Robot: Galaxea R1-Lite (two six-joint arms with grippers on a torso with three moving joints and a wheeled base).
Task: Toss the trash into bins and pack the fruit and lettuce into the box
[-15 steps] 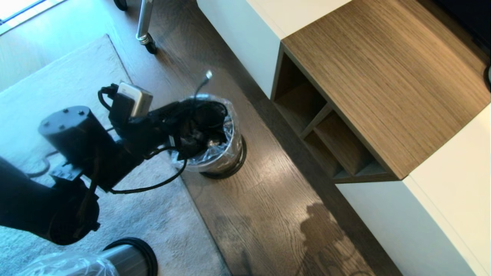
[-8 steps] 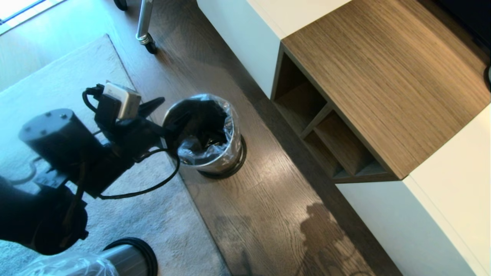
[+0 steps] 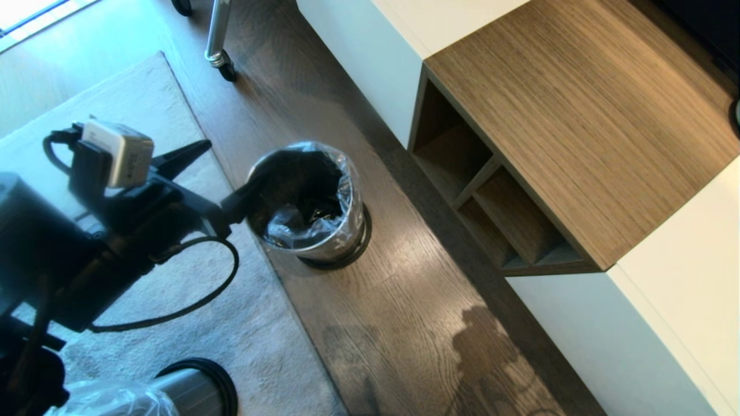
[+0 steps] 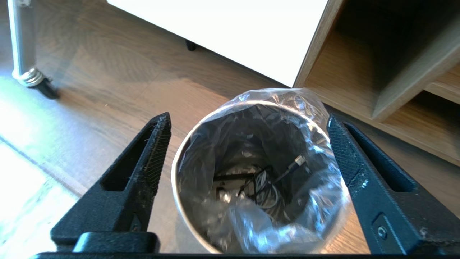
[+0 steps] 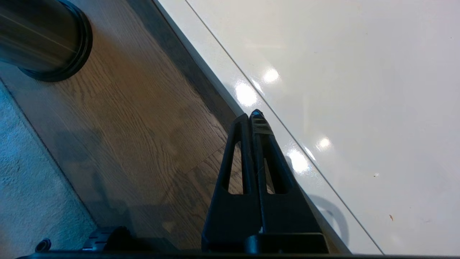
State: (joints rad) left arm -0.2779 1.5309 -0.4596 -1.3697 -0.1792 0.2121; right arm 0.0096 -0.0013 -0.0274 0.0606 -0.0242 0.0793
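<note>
Pulled back from over the bin [image 3: 315,208], the left end effector [image 3: 222,176] now hangs just beside its rim, jaws spread wide and empty. White-and-wood cabinets [image 3: 578,127] run along the wooden floor [image 3: 393,323]; a pale rug [image 3: 115,133] lies beside. That lined steel bin holds a tangled cable [image 4: 266,180]. The right end effector [image 5: 253,118] is closed above the white cabinet's edge.

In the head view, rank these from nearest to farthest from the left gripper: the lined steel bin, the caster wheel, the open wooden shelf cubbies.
From the open left gripper, hanging beside the bin's rim:
1. Lined steel bin, right beside the fingertips, on the wood floor.
2. Caster wheel, up the floor beyond the rug's corner.
3. Open wooden shelf cubbies, past the bin against the cabinet.
</note>
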